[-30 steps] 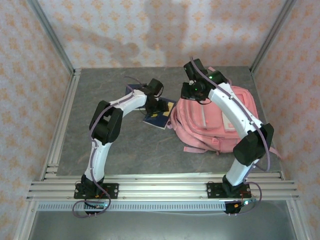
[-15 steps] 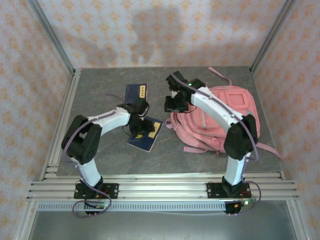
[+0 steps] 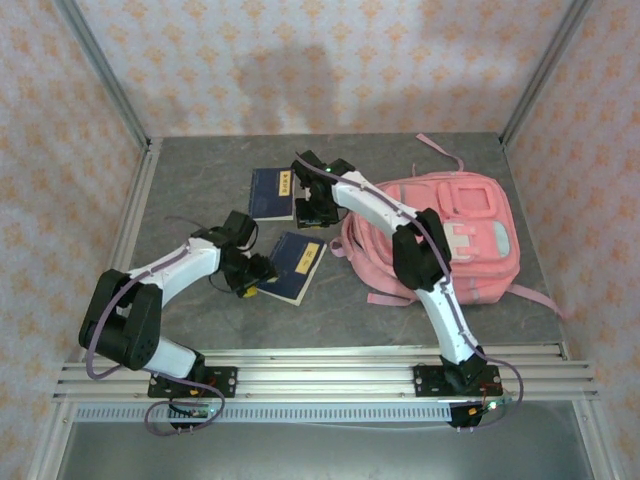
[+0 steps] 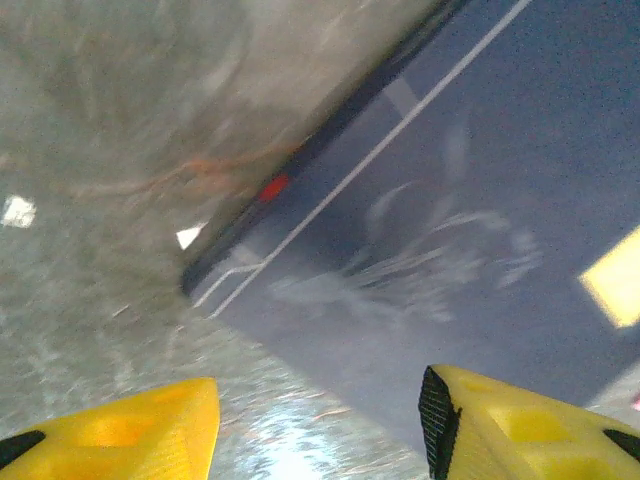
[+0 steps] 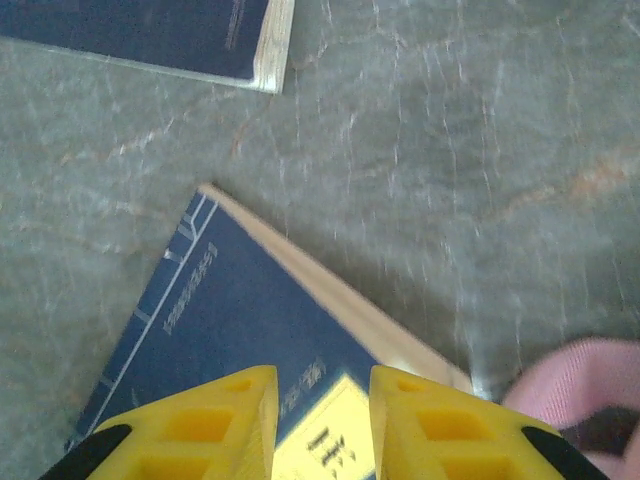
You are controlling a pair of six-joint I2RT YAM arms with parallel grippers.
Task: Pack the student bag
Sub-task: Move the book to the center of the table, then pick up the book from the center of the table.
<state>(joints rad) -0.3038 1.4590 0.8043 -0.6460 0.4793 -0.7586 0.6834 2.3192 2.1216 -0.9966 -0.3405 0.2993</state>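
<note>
1. Top external view: the student bag [image 3: 470, 235] lay flat at the 3 o'clock side of the table [image 3: 190, 190], front pockets up. I could not tell whether any zip was undone.
   - Two navy books lay outside it. The far book [image 3: 271, 192] was at 10 o'clock from the table's middle. The near book [image 3: 296, 266] was at about 7 o'clock, just beside the bag's left edge.
   - The left gripper [image 3: 256, 273] sat low at the near book's 9 o'clock edge.
   - The right gripper [image 3: 316, 208] hung between the two books, at 12 o'clock from the near one.

2. Left wrist view: the left gripper [image 4: 320, 430] had its yellow fingers [image 4: 130, 430] wide apart and held nothing. The near book [image 4: 470, 200] lay ahead at 1 o'clock, and its edge slanted down between the tips.

3. Right wrist view: the right gripper [image 5: 322, 420] had its fingers [image 5: 190, 425] only a narrow gap apart, with nothing clamped. It looked down on the near book [image 5: 230, 330] and its yellow label. The far book [image 5: 150, 30] was at 11 o'clock and a pink bit of the student bag [image 5: 575, 385] at 4 o'clock.

4. Judgement: the step in hand looked like picking up the near book, and nothing appeared packed yet. The next move called for getting a finger under the flat book's edge, closing on it, then finding or making an opening in the bag.
</note>
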